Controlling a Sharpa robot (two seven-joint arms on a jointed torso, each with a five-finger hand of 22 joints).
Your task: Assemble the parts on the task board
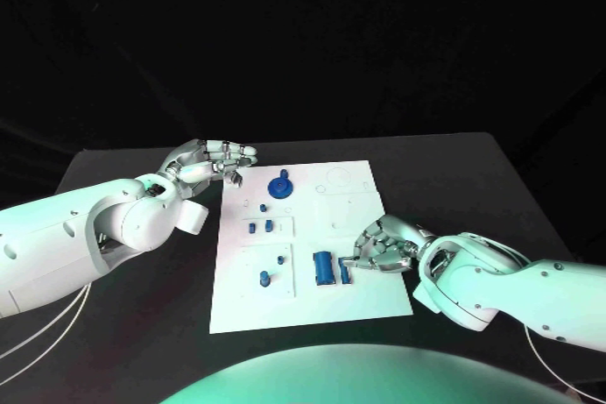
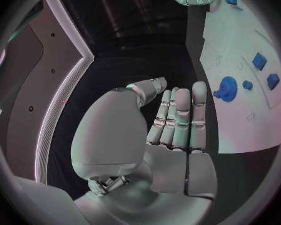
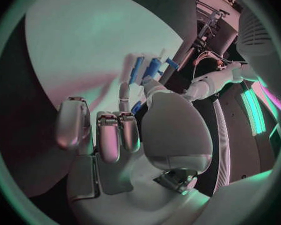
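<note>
A: Where's the task board (image 1: 341,290)?

B: Mid-table on the black table (image 1: 480,176), a white plate running from twelve down to six o'clock. The blue parts sit along its nine o'clock half: a round part with a knob (image 1: 280,187) at the twelve o'clock end, two small blocks (image 1: 262,224) below it, a small peg (image 1: 266,277) further toward six, and a larger blue cylinder part (image 1: 326,267) near the board's middle, toward six.

A: And the right hand (image 1: 383,246)?

B: Over the board's three o'clock edge, fingers curled in, fingertips well above a small blue piece (image 1: 346,265) just beside the cylinder part. The right wrist view shows that piece beyond the thumb and fingers; I wouldn't call it a pinch.

A: The left hand (image 1: 208,163)?

B: At the board's eleven o'clock corner, above the table, holding nothing. In the left wrist view its fingers (image 2: 181,115) lie straight and close together, apart from the thumb.
</note>
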